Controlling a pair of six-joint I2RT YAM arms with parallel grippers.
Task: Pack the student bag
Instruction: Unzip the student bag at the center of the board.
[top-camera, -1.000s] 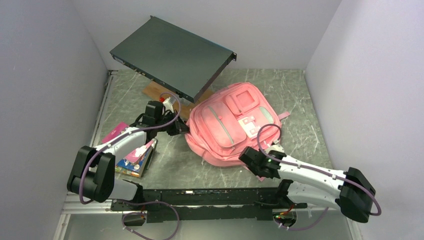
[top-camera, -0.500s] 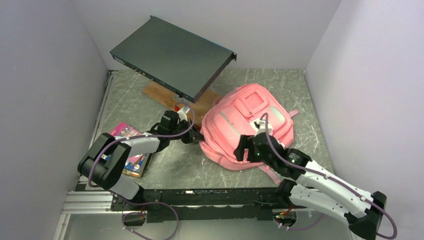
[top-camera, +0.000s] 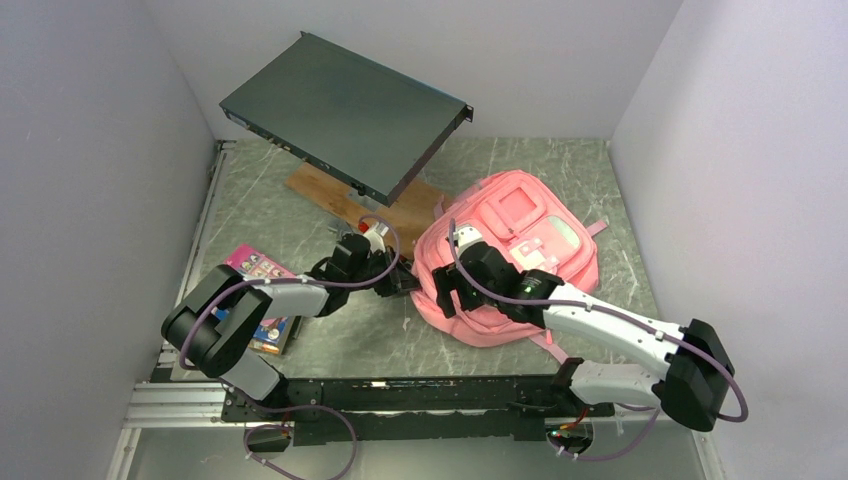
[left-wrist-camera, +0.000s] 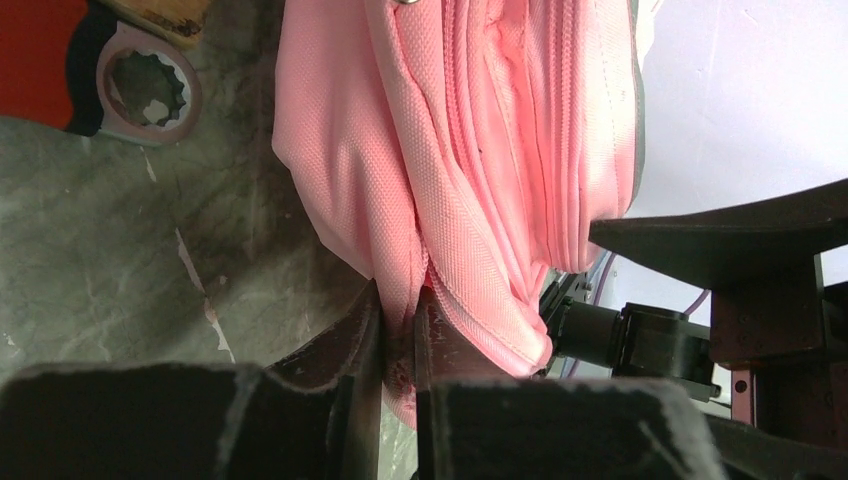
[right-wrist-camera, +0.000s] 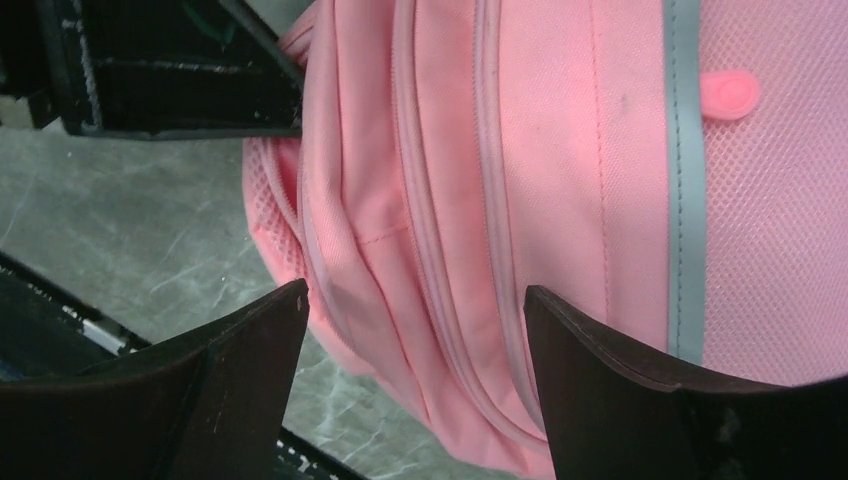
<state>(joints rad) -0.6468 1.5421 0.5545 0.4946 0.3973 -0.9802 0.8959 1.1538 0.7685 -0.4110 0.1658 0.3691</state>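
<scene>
The student bag (top-camera: 520, 250) is being braced for unzipping — its edge pinched by the left gripper (left-wrist-camera: 398, 345), the right gripper (right-wrist-camera: 415, 295) spread above it; a zip (right-wrist-camera: 487, 200) probably needs grasping next.

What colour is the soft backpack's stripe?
Pale grey stripe on the pink fabric backpack; right wrist view shows it best.

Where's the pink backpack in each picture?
Top external: student bag lies right of centre.
Left wrist: it fills the upper middle, its edge pinched in the left tool.
Right wrist: it fills most of the picture.
Shared landmark: the grey marbled table.
</scene>
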